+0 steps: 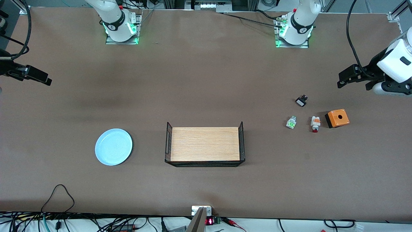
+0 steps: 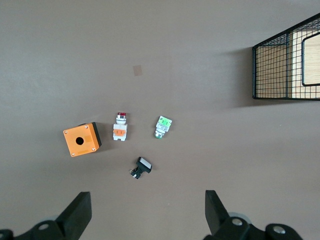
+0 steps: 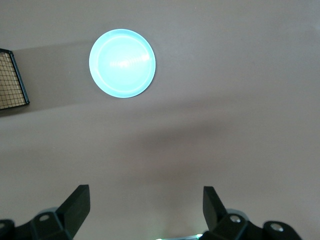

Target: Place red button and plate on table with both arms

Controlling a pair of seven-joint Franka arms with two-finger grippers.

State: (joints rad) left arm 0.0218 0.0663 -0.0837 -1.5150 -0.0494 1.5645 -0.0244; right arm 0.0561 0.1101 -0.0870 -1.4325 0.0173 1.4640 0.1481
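On the table (image 1: 206, 80) lie one plate (image 1: 113, 147), one red button (image 1: 315, 124); both claws gape empty.

Red button (image 1: 315, 124) and pale-blue plate (image 1: 113, 147) lie on table (image 1: 206, 80).

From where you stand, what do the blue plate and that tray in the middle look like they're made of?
The plate: probably glazed ceramic or glossy plastic; its pale blue face throws back a bright glare in the right wrist view. The tray: a matte, light wood-grain floor, likely wood or laminate, with thin black wire-mesh ends, seemingly metal.
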